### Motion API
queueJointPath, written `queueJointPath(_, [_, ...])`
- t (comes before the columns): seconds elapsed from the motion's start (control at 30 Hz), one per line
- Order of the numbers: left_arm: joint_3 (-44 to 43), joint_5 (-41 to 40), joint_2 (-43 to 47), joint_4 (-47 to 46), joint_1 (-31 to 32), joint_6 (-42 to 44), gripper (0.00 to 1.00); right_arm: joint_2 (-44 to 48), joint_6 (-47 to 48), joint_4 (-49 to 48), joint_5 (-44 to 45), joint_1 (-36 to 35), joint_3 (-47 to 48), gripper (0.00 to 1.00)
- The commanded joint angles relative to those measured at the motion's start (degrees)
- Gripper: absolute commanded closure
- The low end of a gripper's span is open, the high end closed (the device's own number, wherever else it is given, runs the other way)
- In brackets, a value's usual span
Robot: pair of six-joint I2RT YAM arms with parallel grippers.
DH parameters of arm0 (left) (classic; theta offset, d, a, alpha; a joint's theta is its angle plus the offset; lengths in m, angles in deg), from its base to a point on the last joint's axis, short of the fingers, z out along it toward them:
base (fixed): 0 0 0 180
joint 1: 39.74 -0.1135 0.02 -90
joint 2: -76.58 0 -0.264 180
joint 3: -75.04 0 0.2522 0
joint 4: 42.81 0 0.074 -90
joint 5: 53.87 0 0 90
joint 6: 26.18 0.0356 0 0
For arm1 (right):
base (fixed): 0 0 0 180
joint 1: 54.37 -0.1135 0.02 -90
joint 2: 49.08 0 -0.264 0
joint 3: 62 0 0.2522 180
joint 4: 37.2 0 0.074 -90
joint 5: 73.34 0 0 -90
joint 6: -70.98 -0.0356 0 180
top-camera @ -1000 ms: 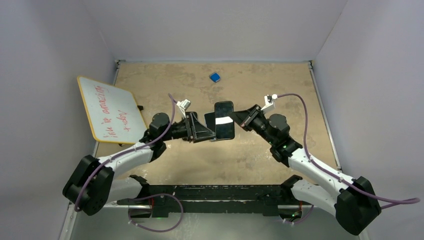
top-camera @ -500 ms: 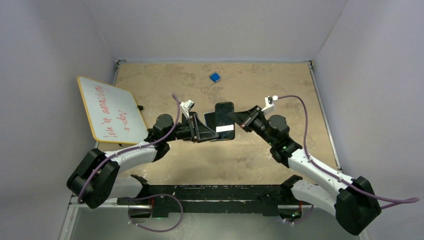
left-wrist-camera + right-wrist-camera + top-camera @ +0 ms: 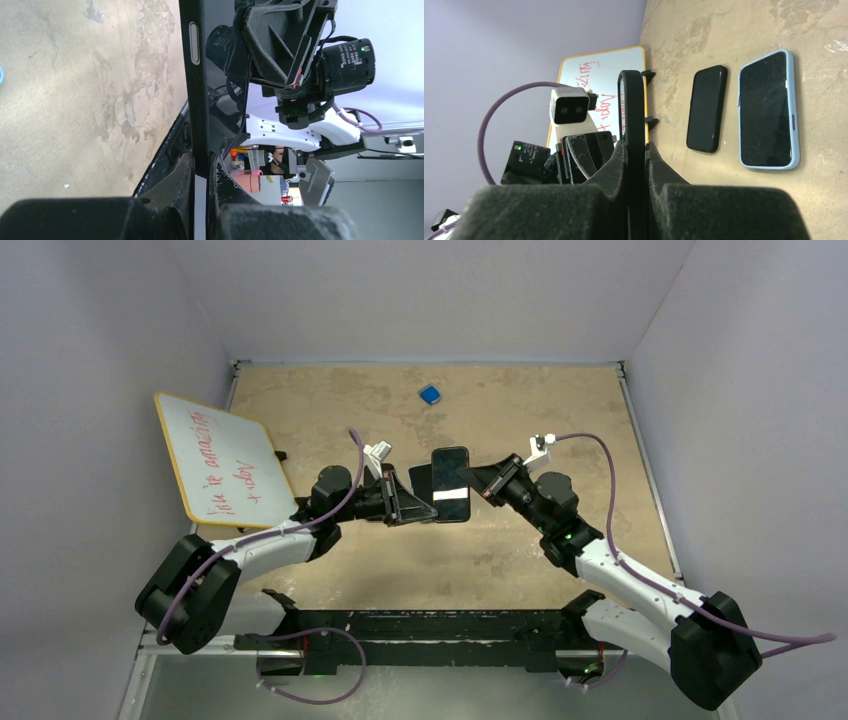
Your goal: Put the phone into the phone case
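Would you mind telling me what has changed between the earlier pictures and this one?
The left gripper moved in towards the phone, and its fingers closed on the phone's left edge, taking hold. The right gripper stayed shut on the phone's other side, so both now hold it above the table. The whiteboard and the small blue object did not move.
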Motion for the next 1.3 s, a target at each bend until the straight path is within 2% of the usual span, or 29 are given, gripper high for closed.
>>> queueJointPath(0.0, [-4.11, -3.95, 1.37, 10.83, 0.31, 8.14, 1.00, 0.31, -0.84, -5.48, -0.91, -0.17, 0.37, 1.00])
queueJointPath(0.07, [-5.23, -5.24, 1.78, 16.07, 0.31, 10.41, 1.00, 0.33, 0.56, -3.81, -0.74, -0.17, 0.95, 1.00])
queueJointPath(0.23, [-7.72, -6.96, 2.88, 22.09, 0.29, 13.87, 1.00, 0.36, 2.77, 0.25, -0.45, -0.17, 2.23, 1.00])
queueJointPath(0.27, [-8.32, -7.11, 3.14, 23.28, 0.31, 14.59, 0.96, 0.35, 3.35, 0.67, -0.46, -0.19, 2.41, 1.00])
queueJointPath(0.37, [-10.73, -8.81, 4.29, 28.88, 0.35, 18.32, 0.78, -0.04, 6.28, 3.20, -0.01, -0.17, 3.35, 1.00])
queueJointPath(0.5, [-16.16, -12.72, 6.50, 40.20, 0.35, 26.67, 0.52, -0.32, 11.52, 12.31, -1.72, 1.23, 6.84, 1.00])
queueJointPath(0.53, [-17.45, -13.87, 7.16, 43.51, 0.34, 29.33, 0.39, -0.95, 13.51, 14.04, -2.22, 1.65, 8.00, 1.00])
queueJointPath(0.6, [-19.54, -16.07, 8.49, 48.06, 0.37, 33.22, 0.22, -2.70, 17.26, 17.99, -3.13, 3.03, 10.53, 1.00])
queueJointPath(0.67, [-21.52, -18.81, 9.51, 52.09, 0.35, 37.01, 0.15, -4.21, 19.51, 19.25, -4.72, 5.71, 11.04, 1.00])
queueJointPath(0.8, [-24.79, -24.16, 10.49, 60.44, 0.36, 44.36, 0.10, -6.57, 22.03, 16.72, -9.04, 12.88, 8.85, 1.00])
queueJointPath(0.9, [-25.74, -27.09, 11.13, 63.89, 0.37, 48.18, 0.09, -11.49, 25.74, 14.82, -11.32, 15.28, 9.17, 1.00])
queueJointPath(1.07, [-24.44, -31.71, 12.24, 65.72, 0.34, 51.10, 0.09, -20.42, 26.21, 7.70, -17.75, 18.22, 9.91, 1.00])
queueJointPath(1.27, [-25.07, -32.22, 12.54, 66.34, 0.36, 51.62, 0.09, -26.22, 27.47, 1.59, -18.31, 19.52, 10.46, 1.00])
